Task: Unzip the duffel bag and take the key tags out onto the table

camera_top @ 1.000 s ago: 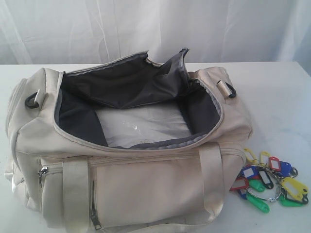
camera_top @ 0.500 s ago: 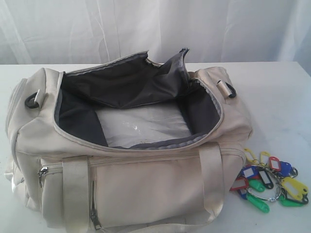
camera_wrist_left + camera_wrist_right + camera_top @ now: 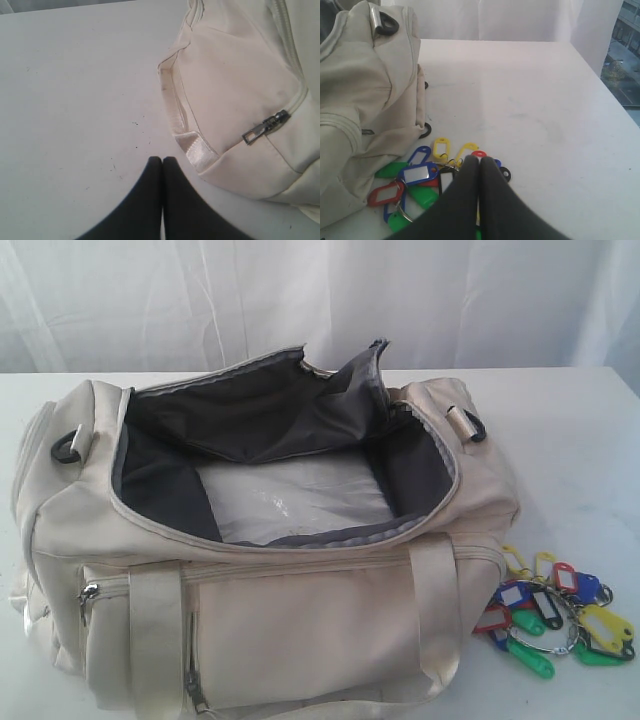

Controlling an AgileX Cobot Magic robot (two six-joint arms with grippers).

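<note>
cream fabric duffel bag (image 3: 300,630) lies unzipped on the white counter (image 3: 570,450). left gripper (image 3: 161,160), pinched closed and empty, sits beside its end; right gripper (image 3: 479,159), likewise closed, has the bunch of coloured plastic key tags (image 3: 420,175) just ahead of its tips.

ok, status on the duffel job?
Left pincer shut, empty, by the duffel bag. Right pincer shut, empty, over the key tags. Bag unzipped; tags on the table beside it. Nothing in the way.

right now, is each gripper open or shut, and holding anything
Left gripper: shut, holding nothing, over the table beside the duffel bag.
Right gripper: shut, holding nothing, by the key tags.
</note>
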